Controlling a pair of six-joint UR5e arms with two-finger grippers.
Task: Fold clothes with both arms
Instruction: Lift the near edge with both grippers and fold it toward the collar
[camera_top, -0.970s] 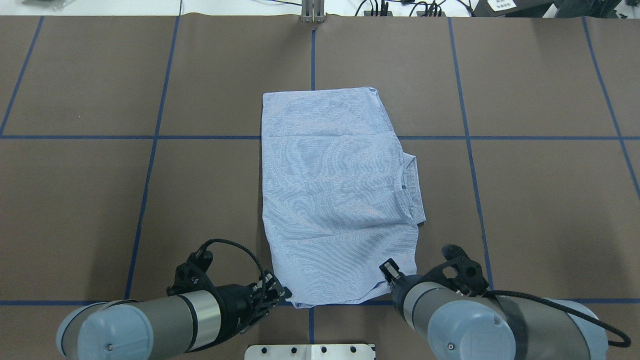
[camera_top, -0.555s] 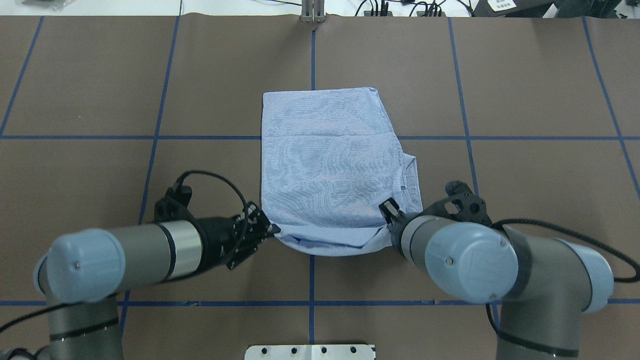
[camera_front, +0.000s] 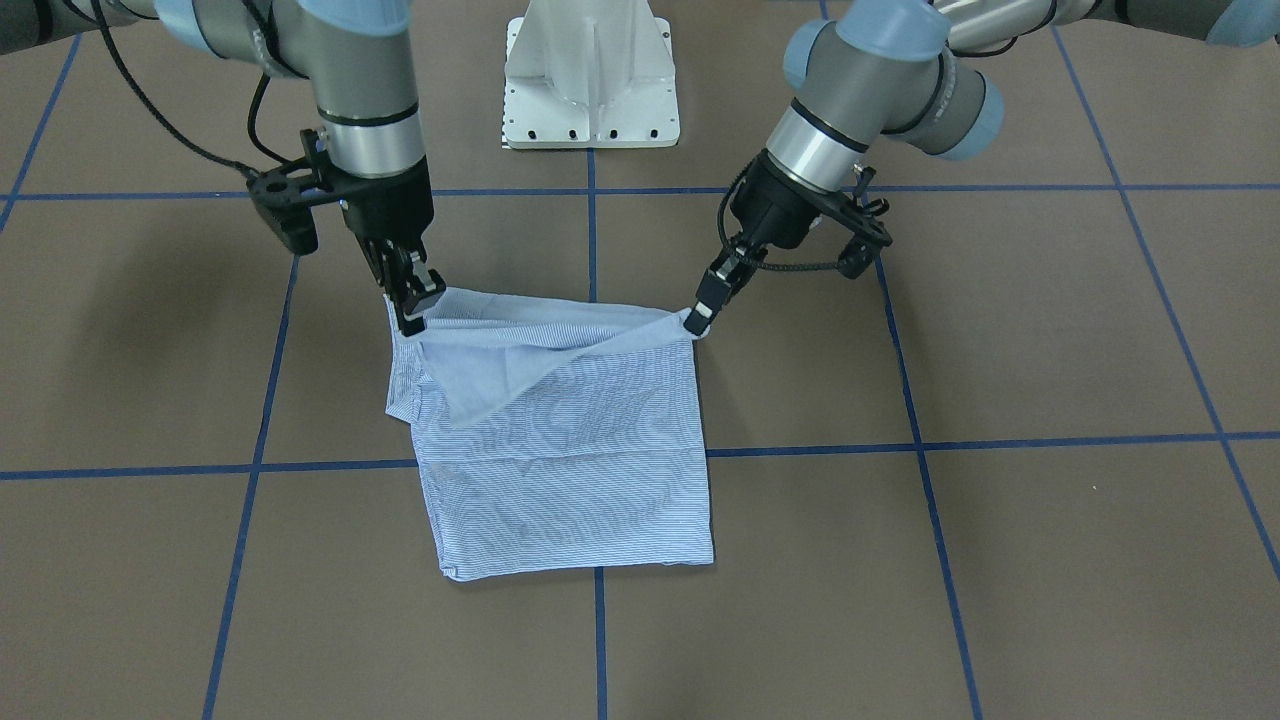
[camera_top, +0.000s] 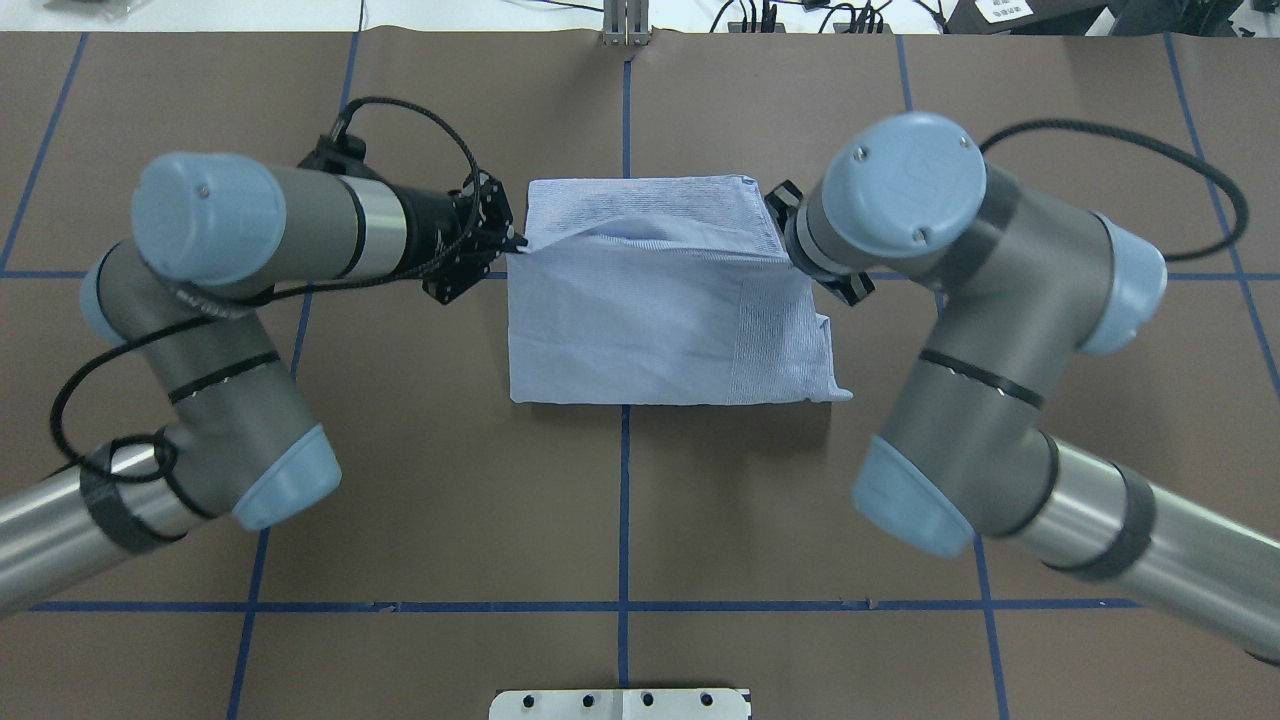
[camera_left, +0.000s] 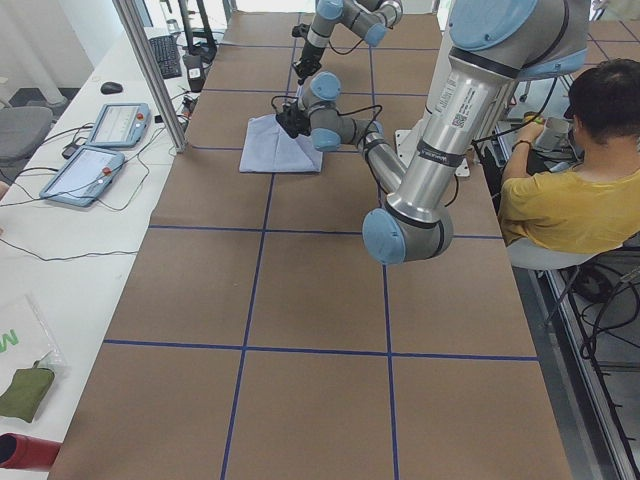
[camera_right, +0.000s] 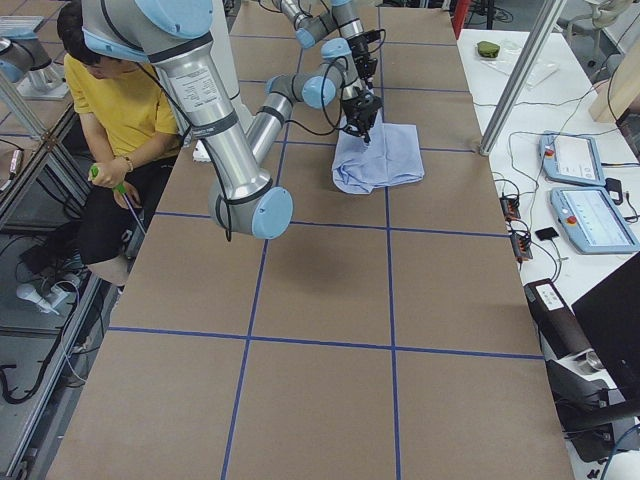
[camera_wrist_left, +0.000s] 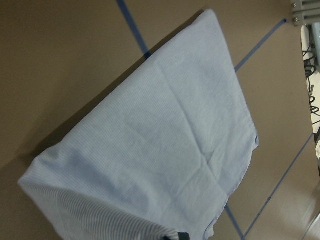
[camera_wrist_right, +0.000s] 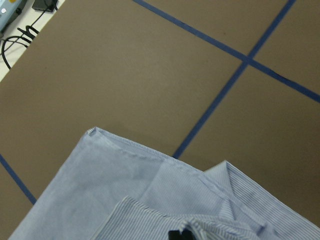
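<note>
The light blue striped shirt (camera_top: 660, 310) lies folded in the middle of the brown table, its near hem lifted and being carried toward its far edge. My left gripper (camera_top: 515, 243) is shut on the hem's left corner; in the front-facing view this gripper (camera_front: 697, 318) is on the right. My right gripper (camera_front: 412, 315) is shut on the other corner and is mostly hidden under its own arm (camera_top: 905, 190) from overhead. The held edge sags between the grippers just above the shirt (camera_front: 570, 470). Both wrist views show the cloth, from the left (camera_wrist_left: 165, 150) and from the right (camera_wrist_right: 150, 200).
The white pedestal base (camera_front: 590, 90) stands at the robot's edge. Blue tape lines (camera_top: 625, 500) cross the table. A metal post (camera_top: 625, 25) and cables sit at the far edge. An operator in yellow (camera_left: 560, 200) sits beside the robot. Tablets (camera_left: 100, 150) lie on a side table.
Both grippers have carried the shirt's near hem away from the robot, up and toward the far edge. The shirt now lies partly doubled and shorter.
</note>
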